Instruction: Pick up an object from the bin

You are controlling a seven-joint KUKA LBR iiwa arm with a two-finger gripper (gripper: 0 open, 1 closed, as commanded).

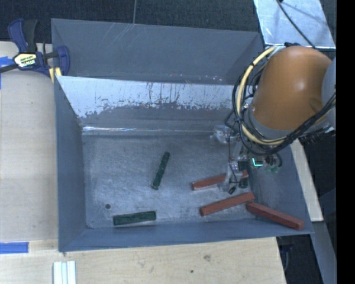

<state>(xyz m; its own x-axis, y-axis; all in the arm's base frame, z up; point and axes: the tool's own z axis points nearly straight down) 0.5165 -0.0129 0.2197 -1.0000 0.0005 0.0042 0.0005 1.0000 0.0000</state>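
— What do I see here, the job aside?
— Five sticks and a speck. A green stick lies in the middle, slanted, its upper end leaning right.
— And my other green one?
— The green bar lies lower left in the view, nearly level, well apart from the first. I make out a dark speck just up and left of it.
— Toward the right?
— A short brown stick by my gripper. Below it, a long brown stick, rising a little to the right. Near its right end starts a brown bar, sloping down to the right. Whether the two touch I cannot tell.
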